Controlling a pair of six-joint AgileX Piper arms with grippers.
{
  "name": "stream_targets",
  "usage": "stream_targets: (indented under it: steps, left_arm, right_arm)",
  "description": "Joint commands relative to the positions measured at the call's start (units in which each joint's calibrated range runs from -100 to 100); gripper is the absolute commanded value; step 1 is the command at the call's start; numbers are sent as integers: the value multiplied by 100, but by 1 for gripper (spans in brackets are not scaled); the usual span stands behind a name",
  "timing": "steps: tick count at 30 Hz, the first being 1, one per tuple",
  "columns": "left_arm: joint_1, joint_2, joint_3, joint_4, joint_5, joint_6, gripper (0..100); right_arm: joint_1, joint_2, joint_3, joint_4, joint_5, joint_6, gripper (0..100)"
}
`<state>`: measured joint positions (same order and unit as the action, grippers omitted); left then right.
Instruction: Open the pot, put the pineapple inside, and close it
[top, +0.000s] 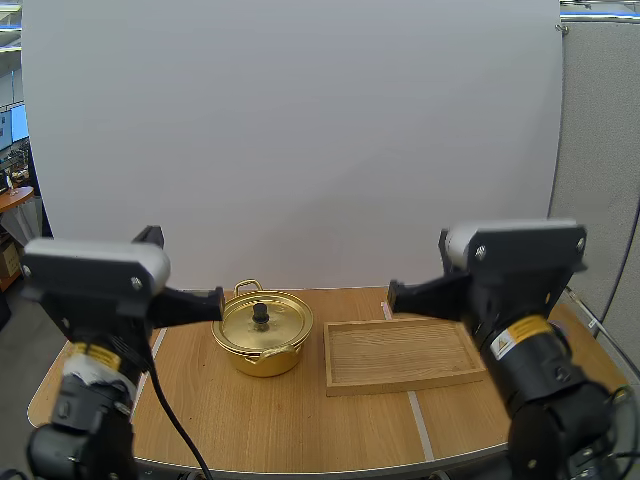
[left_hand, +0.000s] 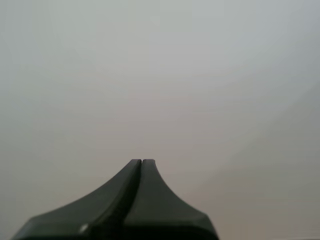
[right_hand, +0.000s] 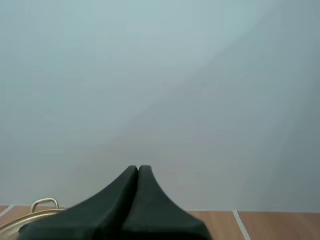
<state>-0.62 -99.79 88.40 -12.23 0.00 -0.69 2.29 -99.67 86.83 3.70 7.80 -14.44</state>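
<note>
Left gripper (left_hand: 142, 161): the two black fingers lie pressed together as one dark wedge, clenched on nothing. It points forward at the plain white backdrop, held level and clear of the surface (top: 300, 425). It is still moving to its rest pose, out of the way of everything on the wood.

Right gripper (right_hand: 138, 168): same state, fingers closed flush with nothing between them, aimed forward. Low to the left of its fingers, the wrist view catches a looped brass handle (right_hand: 44, 203) and a bit of the gold rim, so the pot lies off to this arm's left.

Pot (top: 262, 358): gold, standing upright on the surface left of centre, between the two arms and nearer the left one. The lid (top: 282, 322) sits square on it, with the black knob (top: 260, 314) upright in the middle. The pot is closed, so the closing looks done.

Wooden tray (top: 400, 383): just beside the pot on its right, apart from it. It lies flat with its long side toward the arms, and its board is bare. I judge it a set-down place for the lid, within easy reach of the right arm.

Judgement: the task looks to be at its end. The knob is the only grip point on the lid, and it is small and central. Whichever gripper goes for it again must first open, then descend straight over it. A skewed approach could nudge the light pot along the smooth wood.
</note>
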Motion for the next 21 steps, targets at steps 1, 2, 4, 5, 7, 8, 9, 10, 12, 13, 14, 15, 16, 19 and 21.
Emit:
stream_targets:
  steps: [1,2,4,5,7,8,9,10,12,13,14,15,16,19,21]
  left_arm:
    - [19,-21,840,-83,-1247,-34,0]
    - [19,-21,972,-83,-1279,-34,0]
    - [19,-21,1160,-83,-1279,-34,0]
    - [19,-21,1160,-83,-1279,-34,0]
    - [19,-21,1160,-83,-617,-34,0]
    - [19,-21,1160,-83,-538,-34,0]
    - [19,-21,1160,-83,-327,-34,0]
    - [19,-21,1160,-83,-260,-34,0]
    - [19,-21,1160,-83,106,-34,0]
    - [19,-21,1160,-83,306,-34,0]
    - [19,-21,1160,-83,661,-34,0]
    - [19,-21,1160,-83,906,-34,0]
    - [19,-21,1160,-83,1179,-34,0]
    - [19,-21,1160,-83,1622,-34,0]
    - [19,-21,1160,-83,1778,-34,0]
  right_arm:
    - [-16,-33,782,-61,-509,-56,0]
    - [-16,-33,898,-61,-509,-56,0]
    - [-16,-33,1078,-61,-509,-56,0]
    - [-16,-33,1149,-61,-509,-56,0]
    - [-16,-33,1242,-61,-509,-56,0]
    - [-16,-33,1294,-61,-509,-56,0]
    - [-16,-33,1317,-61,-509,-56,0]
    - [-16,-33,1317,-61,-509,-56,0]
    - [-16,-33,1317,-61,-377,-56,0]
    - [-16,-33,1317,-61,-372,-56,0]
    - [-24,-33,1317,-61,-253,-47,0]
    - [-40,-33,1317,-61,-72,-47,0]
    - [-45,-33,1317,-61,133,-47,0]
    - [-49,-33,1317,-61,946,-47,0]
    - [-49,-33,1317,-61,1487,-47,0]
